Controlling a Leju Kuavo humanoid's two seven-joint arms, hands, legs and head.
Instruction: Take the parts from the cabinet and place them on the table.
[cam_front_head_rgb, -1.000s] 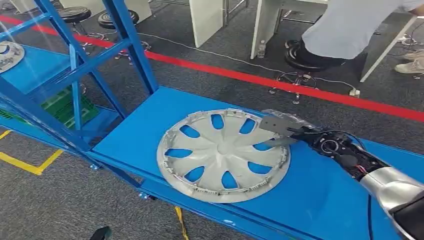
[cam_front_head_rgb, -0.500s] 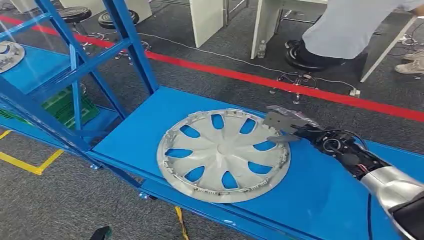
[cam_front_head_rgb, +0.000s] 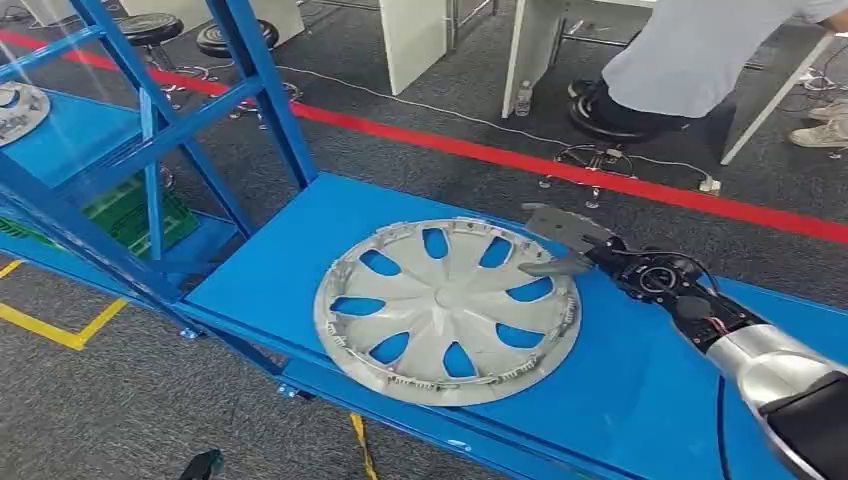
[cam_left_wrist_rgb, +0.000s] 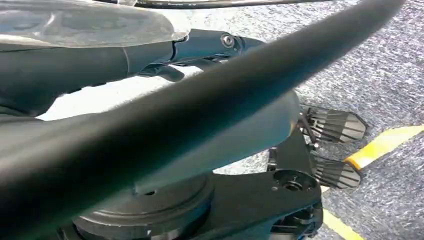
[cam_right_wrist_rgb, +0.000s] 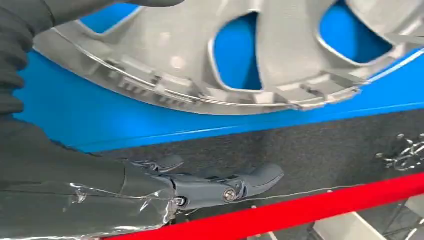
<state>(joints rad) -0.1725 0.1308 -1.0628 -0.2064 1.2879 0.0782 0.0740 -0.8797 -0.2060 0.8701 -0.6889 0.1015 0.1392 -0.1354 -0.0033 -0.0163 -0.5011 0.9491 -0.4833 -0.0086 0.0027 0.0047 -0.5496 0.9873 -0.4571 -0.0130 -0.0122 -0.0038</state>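
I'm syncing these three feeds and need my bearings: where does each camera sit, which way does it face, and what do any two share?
Head view: high on the body, facing forward and down at the blue table and hubcap; right hand at the hubcap's rim.
Left wrist view: on the hanging arm, facing carpet; left hand shows.
Right wrist view: behind the right hand, facing the hubcap's rim.
Head and right wrist views share hubcap, table, red floor line.
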